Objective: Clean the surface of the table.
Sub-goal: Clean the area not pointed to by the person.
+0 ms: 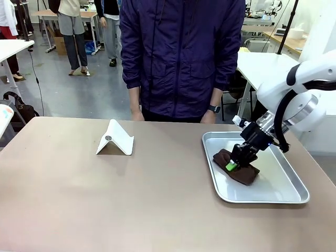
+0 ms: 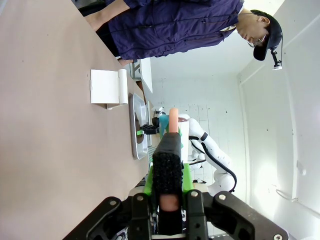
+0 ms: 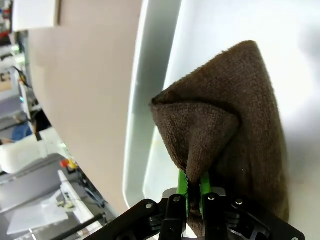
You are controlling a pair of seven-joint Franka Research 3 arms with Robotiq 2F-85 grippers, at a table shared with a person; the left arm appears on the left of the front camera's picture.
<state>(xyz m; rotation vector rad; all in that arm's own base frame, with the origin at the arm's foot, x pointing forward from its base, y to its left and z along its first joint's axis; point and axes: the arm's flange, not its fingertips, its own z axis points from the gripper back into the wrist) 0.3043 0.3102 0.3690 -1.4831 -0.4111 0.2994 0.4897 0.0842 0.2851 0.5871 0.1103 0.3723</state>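
Worktop (image 1: 131,199) not yet wiped: right end effector (image 1: 231,166) clamped on just a cloth (image 1: 247,175) fold in the tray (image 1: 262,200), may slip on lift; left end effector (image 2: 168,182) clamped on brush (image 2: 166,155).

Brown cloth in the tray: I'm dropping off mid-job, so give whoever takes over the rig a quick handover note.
Right gripper: shut on a fold of the dark brown terry cloth, which lies in the silver rectangular metal tray at the table's right.
Left gripper: shut on a black-bristled brush with a peach tip, pointing along the taupe-brown table toward the tray.
Also on the table: white folded stand, far centre.
Done: cloth gripped.
Left: lift the cloth out and wipe the tabletop.
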